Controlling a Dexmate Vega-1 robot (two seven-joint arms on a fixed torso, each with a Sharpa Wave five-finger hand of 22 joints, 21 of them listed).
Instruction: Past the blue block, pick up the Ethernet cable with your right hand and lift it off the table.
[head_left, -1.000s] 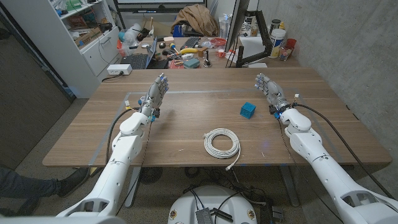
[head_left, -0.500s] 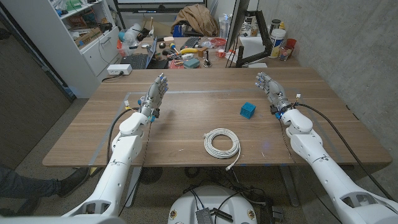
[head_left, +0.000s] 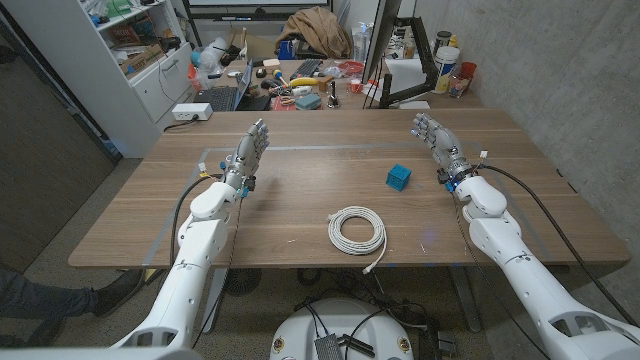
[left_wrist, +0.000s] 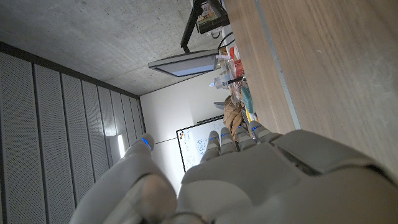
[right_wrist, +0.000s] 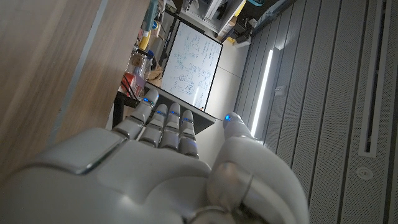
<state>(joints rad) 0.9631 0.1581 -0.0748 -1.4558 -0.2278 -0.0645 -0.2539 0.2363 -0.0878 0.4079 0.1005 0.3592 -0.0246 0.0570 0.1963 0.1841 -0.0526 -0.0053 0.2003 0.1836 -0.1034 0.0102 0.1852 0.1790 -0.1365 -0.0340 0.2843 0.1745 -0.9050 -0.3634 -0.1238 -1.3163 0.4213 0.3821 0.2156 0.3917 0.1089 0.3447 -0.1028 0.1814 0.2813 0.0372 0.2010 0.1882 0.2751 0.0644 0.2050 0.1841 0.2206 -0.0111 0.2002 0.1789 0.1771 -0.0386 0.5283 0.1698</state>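
Nothing of the task looks done yet, as far as these views show; the Ethernet cable (head_left: 357, 230) lies untouched in a white coil on the table (head_left: 300, 205), toward the near edge and roughly at the middle, with its loose plug end trailing close to that edge; the blue block (head_left: 399, 177) sits just beyond and to the right of the coil, apart from it. The right hand (head_left: 437, 143) stands raised over the far right part of the table, fingers extended and apart, holding nothing, well away from the cable; the left hand (head_left: 250, 152) is likewise raised on the far left side, fingers spread and empty. In the right wrist view the right hand (right_wrist: 161, 155) shows its palm with fingers reaching out straight; in the left wrist view the left hand (left_wrist: 249, 174) does the same. What remains is the whole job: reach, grasp, lift. Bare wood surrounds the coil on all sides; the block stands between the right hand and the cable, so the approach likely needs to pass over or beside it; the near edge leaves little margin for the trailing plug.
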